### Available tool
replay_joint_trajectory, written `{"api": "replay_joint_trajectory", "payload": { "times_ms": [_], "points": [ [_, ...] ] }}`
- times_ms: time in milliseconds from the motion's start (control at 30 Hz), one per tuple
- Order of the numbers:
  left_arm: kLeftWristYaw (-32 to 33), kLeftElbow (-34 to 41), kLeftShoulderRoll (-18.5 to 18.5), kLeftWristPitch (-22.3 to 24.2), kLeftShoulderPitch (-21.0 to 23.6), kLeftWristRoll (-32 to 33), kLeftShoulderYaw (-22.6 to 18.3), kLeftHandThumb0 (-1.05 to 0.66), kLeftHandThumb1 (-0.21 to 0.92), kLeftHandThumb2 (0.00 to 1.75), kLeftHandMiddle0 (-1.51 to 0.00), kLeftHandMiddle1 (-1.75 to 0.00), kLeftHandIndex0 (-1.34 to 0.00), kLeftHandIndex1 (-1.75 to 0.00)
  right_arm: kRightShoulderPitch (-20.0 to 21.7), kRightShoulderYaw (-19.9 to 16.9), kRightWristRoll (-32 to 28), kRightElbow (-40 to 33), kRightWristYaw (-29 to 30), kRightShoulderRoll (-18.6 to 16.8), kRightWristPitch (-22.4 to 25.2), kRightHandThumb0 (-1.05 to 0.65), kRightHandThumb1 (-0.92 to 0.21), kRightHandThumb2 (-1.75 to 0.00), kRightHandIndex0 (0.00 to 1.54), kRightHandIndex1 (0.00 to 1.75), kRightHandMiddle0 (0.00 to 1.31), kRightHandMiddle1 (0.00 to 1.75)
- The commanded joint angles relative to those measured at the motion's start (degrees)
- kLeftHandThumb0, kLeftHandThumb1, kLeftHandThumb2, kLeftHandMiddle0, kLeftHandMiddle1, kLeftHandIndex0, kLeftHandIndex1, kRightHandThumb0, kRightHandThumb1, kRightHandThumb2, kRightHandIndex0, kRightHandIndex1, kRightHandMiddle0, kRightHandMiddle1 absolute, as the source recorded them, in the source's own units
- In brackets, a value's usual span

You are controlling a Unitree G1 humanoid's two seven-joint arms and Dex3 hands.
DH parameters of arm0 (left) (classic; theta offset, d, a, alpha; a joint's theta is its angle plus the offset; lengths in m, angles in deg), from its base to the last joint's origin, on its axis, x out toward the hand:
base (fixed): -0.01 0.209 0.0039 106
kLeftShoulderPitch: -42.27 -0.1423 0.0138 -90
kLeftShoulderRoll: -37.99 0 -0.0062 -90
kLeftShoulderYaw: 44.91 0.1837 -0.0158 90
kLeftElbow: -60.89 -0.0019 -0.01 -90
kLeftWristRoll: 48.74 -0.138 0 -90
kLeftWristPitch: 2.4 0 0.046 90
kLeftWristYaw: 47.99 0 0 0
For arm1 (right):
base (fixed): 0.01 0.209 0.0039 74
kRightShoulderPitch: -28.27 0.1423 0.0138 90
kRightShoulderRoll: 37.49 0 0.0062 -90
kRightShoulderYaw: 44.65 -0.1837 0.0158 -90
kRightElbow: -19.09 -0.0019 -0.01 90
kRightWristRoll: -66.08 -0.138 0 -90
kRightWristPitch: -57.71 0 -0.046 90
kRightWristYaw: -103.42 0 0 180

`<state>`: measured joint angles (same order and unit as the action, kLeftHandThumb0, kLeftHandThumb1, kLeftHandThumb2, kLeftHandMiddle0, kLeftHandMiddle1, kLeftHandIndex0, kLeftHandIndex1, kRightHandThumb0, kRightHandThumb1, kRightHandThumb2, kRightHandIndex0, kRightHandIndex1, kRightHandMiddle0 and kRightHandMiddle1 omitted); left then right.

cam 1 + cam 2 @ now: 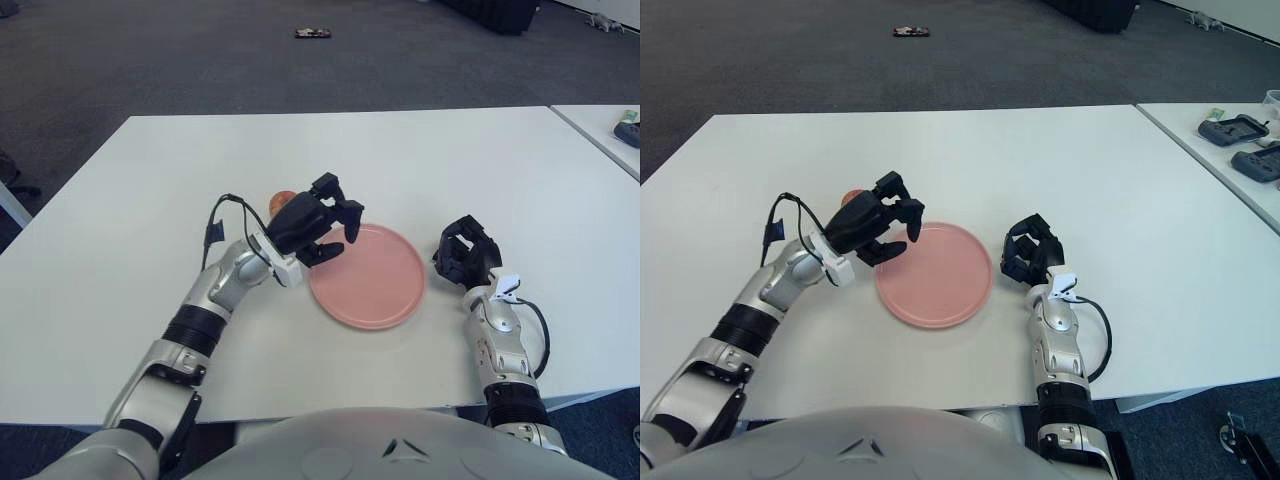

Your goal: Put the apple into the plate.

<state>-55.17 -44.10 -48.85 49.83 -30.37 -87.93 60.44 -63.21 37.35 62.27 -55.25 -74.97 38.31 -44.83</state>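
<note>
Left hand at plate's left rim, apple behind it.

Left hand point(312, 225) held just above the white table point(120, 250), dark fingers point(350, 215) curled loosely with tips over the left edge of the pink plate point(375, 285); no grip on anything visible. Apple point(281, 199) mostly hidden behind that hand, only an orange-red sliver showing, on the table just outside the plate. Right hand point(465, 250) just right of the plate, fingers curled in, holding nothing.
</note>
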Motion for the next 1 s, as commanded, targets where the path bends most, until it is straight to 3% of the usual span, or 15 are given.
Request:
{"api": "replay_joint_trajectory", "payload": {
  "times_ms": [0, 100, 133, 233, 367, 633, 967],
  "points": [
    [-3.9, 2.8, 2.4, 5.0, 1.0, -1.6, 0.9, -0.68, 0.34, 1.08, -0.06, -0.93, -0.06, -1.10, -1.7, -0.2, -0.2, 2.4, 0.2, -0.3, 3.0, -0.43, -0.47, -1.13, 0.68, 1.71, 0.49, 1.75],
    [-3.8, 2.8, 4.0, 9.1, 1.9, -4.7, 1.1, -0.78, 0.41, 0.99, -0.02, -0.51, -0.02, -0.70, -1.7, -0.2, -0.4, 2.0, 0.3, -0.4, 3.9, -0.43, -0.47, -1.13, 0.68, 1.71, 0.48, 1.75],
    [-3.5, 2.7, 4.3, 9.8, 2.1, -5.2, 1.2, -0.79, 0.42, 0.98, -0.01, -0.45, -0.01, -0.63, -1.7, -0.2, -0.5, 1.9, 0.3, -0.5, 4.1, -0.43, -0.47, -1.13, 0.68, 1.71, 0.48, 1.75],
    [1.5, -4.6, 5.0, 11.6, 5.2, -9.0, 2.6, -0.87, 0.48, 0.92, 0.00, -0.16, 0.00, -0.31, -1.7, -0.4, -0.6, 2.1, 0.2, -0.4, 3.9, -0.43, -0.48, -1.12, 0.68, 1.71, 0.48, 1.75],
    [6.2, -8.1, 5.3, 13.4, 6.3, -11.1, 3.5, -0.94, 0.52, 0.89, 0.00, -0.04, 0.00, -0.10, -1.5, -0.5, -0.6, 2.4, 0.2, -0.4, 3.7, -0.43, -0.48, -1.12, 0.68, 1.71, 0.48, 1.75],
    [13.4, -12.2, 5.7, 15.1, 7.4, -11.3, 4.2, -1.04, 0.57, 0.79, 0.00, 0.00, 0.00, 0.00, -1.1, -0.4, 0.0, 2.5, 0.8, -0.6, 3.7, -0.43, -0.47, -1.13, 0.70, 1.70, 0.49, 1.75],
    [17.4, -17.6, 5.5, 16.3, 9.3, -10.2, 5.1, -1.05, 0.62, 0.70, 0.00, 0.00, 0.00, 0.00, -1.2, -0.2, 0.2, 2.5, 0.8, -0.4, 3.5, -0.43, -0.46, -1.14, 0.71, 1.69, 0.49, 1.75]
  ]
}}
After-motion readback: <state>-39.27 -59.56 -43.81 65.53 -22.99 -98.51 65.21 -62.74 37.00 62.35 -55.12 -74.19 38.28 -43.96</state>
